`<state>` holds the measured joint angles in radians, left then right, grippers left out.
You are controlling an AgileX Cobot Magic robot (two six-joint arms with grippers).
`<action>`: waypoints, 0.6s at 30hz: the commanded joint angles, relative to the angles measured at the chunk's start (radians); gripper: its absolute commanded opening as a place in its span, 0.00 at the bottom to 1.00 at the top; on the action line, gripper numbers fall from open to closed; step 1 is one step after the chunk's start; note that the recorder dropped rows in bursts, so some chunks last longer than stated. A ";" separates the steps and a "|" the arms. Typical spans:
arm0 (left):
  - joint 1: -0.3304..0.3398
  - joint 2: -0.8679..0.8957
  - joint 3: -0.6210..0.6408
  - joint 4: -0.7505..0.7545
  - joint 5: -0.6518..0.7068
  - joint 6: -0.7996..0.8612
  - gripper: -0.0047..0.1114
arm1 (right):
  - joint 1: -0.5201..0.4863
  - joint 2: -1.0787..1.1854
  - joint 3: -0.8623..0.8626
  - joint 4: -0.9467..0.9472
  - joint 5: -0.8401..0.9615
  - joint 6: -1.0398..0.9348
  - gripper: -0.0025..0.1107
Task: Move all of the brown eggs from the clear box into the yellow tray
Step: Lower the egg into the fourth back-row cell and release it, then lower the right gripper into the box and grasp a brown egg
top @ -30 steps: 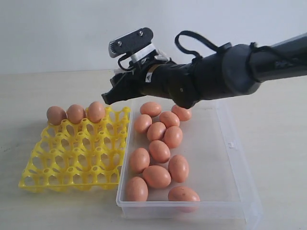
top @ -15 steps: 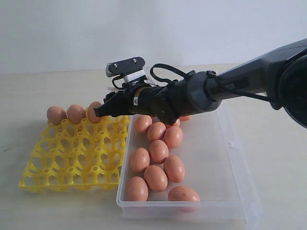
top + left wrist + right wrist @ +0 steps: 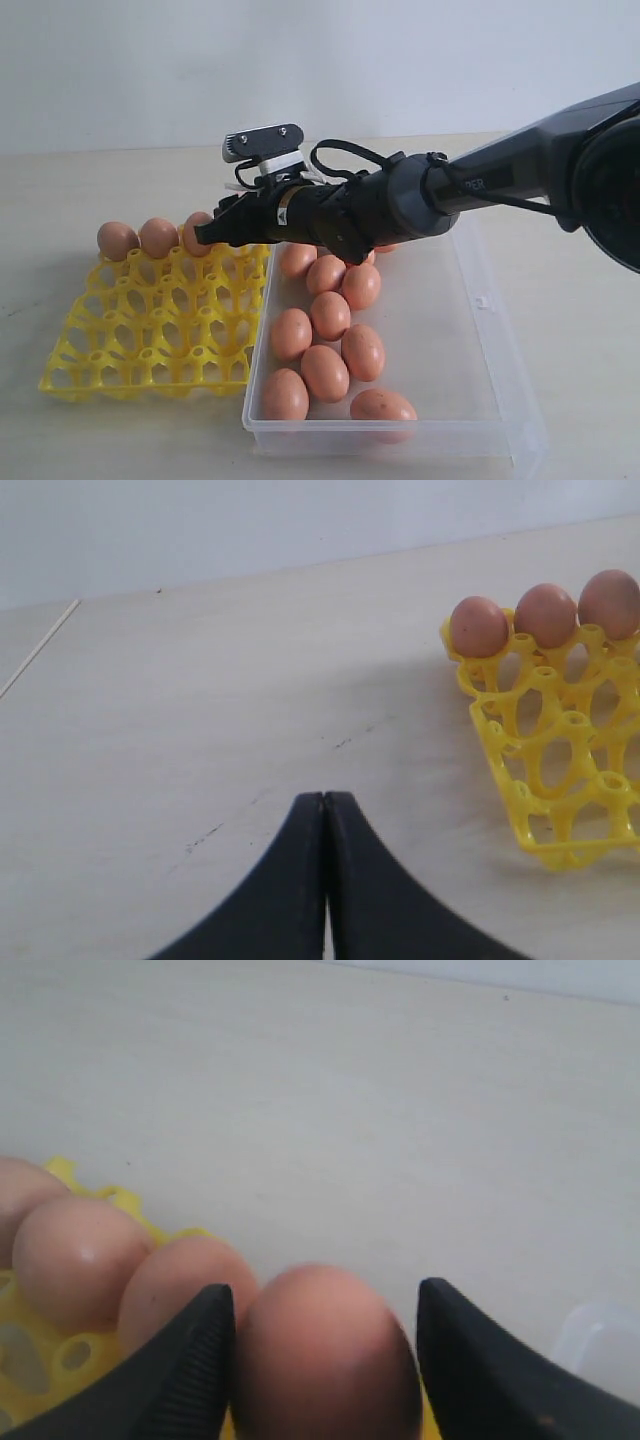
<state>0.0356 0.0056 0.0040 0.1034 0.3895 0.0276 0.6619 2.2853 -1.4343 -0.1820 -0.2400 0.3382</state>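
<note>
The right gripper grips one reddish-brown oval egg, whose long axis seems to run along the fingers. It hangs over the far row of the bright yellow plastic egg tray, just right of the three eggs seated there. The free cup probably lies straight below. The left gripper is closed on nothing, well apart. The other eggs lie in the clear plastic box.

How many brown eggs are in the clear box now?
9 plainly visible in the clear box: three brown eggs just below the arm, three mid-box, three near the front wall. The arm partly hides more at the far end.
</note>
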 commanded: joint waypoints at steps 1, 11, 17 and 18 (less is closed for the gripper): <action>-0.006 -0.006 -0.004 -0.002 -0.009 -0.005 0.04 | 0.001 -0.009 -0.012 -0.020 -0.019 0.003 0.54; -0.006 -0.006 -0.004 -0.002 -0.009 -0.005 0.04 | 0.001 -0.178 -0.012 -0.023 0.269 -0.163 0.32; -0.006 -0.006 -0.004 -0.002 -0.009 -0.005 0.04 | -0.001 -0.426 0.070 -0.030 0.862 -0.310 0.02; -0.006 -0.006 -0.004 -0.002 -0.009 -0.005 0.04 | -0.006 -0.440 0.098 -0.025 0.865 -0.292 0.02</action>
<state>0.0356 0.0056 0.0040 0.1034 0.3895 0.0276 0.6619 1.8840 -1.4019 -0.2045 0.5343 0.0392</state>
